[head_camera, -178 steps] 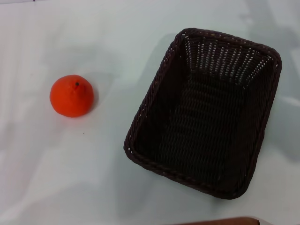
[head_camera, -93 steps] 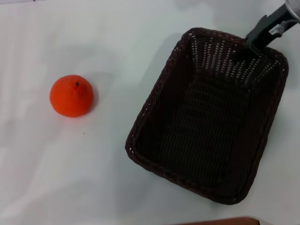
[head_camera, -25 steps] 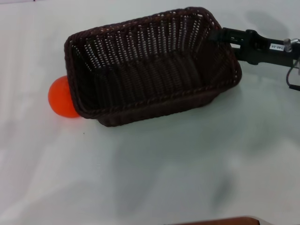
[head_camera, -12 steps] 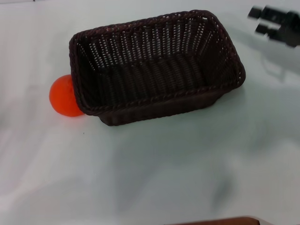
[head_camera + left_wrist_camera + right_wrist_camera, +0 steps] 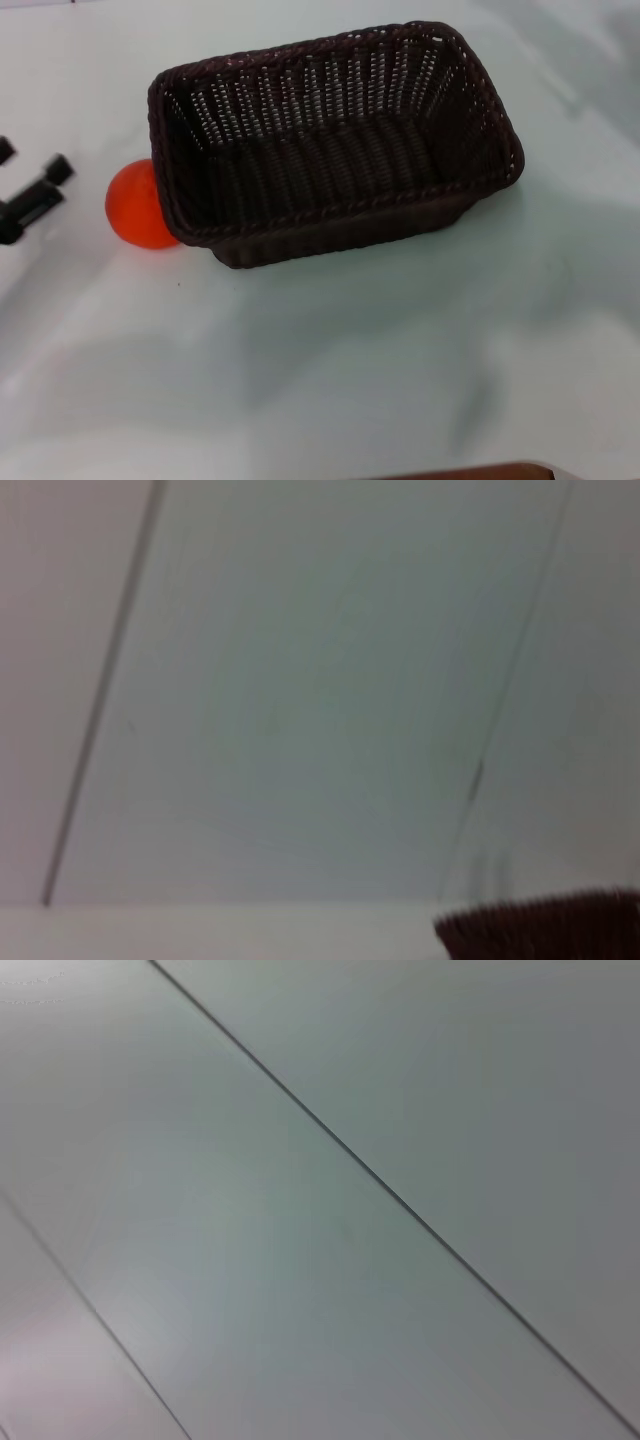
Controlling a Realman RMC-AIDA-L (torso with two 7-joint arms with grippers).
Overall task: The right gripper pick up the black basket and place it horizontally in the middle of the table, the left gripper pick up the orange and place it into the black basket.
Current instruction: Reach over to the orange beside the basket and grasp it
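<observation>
The black basket (image 5: 335, 140) sits across the upper middle of the head view, its long side running left to right and its open top facing up, resting on the white table (image 5: 350, 370). The orange (image 5: 135, 205) is at the basket's lower left corner, touching the braided rim and partly hidden behind it (only its left half shows). It rests on the table, outside the basket.

At the far left edge of the head view, the left gripper (image 5: 30, 185) reaches in, just beside the orange but not touching it. Its two dark fingers (image 5: 55, 168) are spread apart, with nothing between them.

The right gripper is nowhere in the head view. Its wrist camera shows only pale surface crossed by thin dark lines.

The left wrist camera shows much the same pale surface, with a sliver of the basket's dark weave (image 5: 545, 928) at the lower right corner of that frame.
</observation>
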